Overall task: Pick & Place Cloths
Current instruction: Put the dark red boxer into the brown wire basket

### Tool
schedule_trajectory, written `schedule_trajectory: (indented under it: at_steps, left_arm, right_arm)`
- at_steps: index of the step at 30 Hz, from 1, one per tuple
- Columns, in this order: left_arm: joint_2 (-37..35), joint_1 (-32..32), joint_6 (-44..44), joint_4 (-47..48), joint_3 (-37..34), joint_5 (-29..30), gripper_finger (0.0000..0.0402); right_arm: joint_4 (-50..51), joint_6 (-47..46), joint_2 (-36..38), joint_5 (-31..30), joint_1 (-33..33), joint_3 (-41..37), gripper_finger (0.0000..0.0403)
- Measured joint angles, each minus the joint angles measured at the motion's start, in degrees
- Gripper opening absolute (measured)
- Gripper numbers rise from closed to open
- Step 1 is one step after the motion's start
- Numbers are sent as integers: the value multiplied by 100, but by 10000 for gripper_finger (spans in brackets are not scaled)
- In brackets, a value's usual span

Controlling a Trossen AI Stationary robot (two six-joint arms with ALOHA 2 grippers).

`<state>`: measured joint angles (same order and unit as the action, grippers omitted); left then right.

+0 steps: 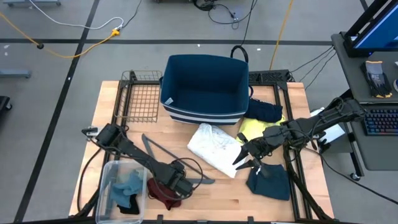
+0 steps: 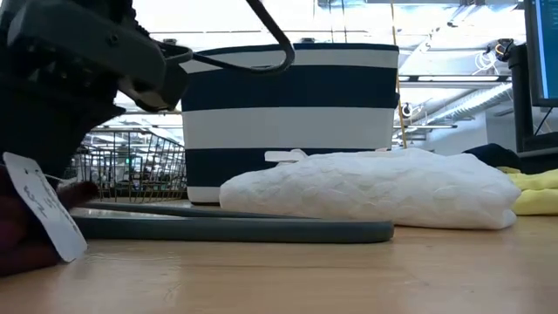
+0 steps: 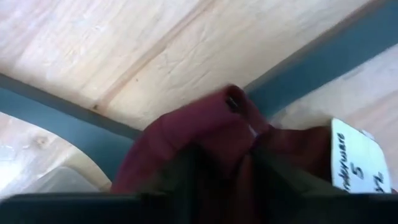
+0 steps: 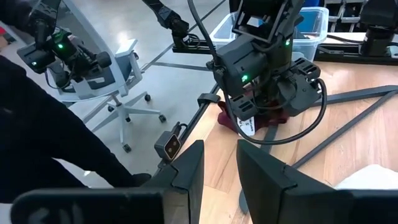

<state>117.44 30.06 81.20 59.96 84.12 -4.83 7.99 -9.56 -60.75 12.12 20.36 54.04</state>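
Observation:
A maroon cloth [image 1: 160,194] with a white tag [image 3: 357,165] lies at the table's near edge, beside a grey hanger [image 1: 163,152]. My left gripper [image 1: 176,186] points down onto it, closing on the fabric. My right gripper [image 1: 244,163] hovers open and holds nothing, above the gap between a white cloth [image 1: 214,146] and a dark teal cloth [image 1: 270,180]. A yellow cloth [image 1: 255,127] and a navy cloth [image 1: 264,111] lie flat at the right, near the basket. My left gripper is closing around a bunched-up fold of the maroon cloth [image 3: 231,102] between its two fingers [image 3: 180,183], coming from above and pointing down. The fabric humps up between the fingers. The rest of the cloth lies on the table, its tag beside the gripper.
A navy-and-white striped basket [image 1: 205,87] stands at the far middle, with a wire basket [image 1: 140,96] to its left. A clear plastic bin [image 1: 121,190] at the near left holds blue and black cloths. The hanger's arms [image 2: 235,228] lie flat just beyond the maroon cloth.

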Motion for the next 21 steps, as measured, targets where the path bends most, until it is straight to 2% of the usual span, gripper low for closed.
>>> schedule_trajectory:
  at_steps: [5, 7, 14, 21]
  left_arm:
    - [-101, 9, -47, -2, -7, 42, 39]
    - [-164, 16, -116, -36, 12, 81, 12]
    - [-695, 11, -88, 17, 13, 273, 5]
    - [-1661, 16, 102, -49, 15, 629, 4]
  right_arm:
    - [0, -1, 0, 0, 0, 2, 86]
    - [0, 0, 0, 0, 0, 2, 86]
    - [2, -1, 0, 0, 0, 4, 86]
    - [2, -11, 0, 0, 0, 4, 86]
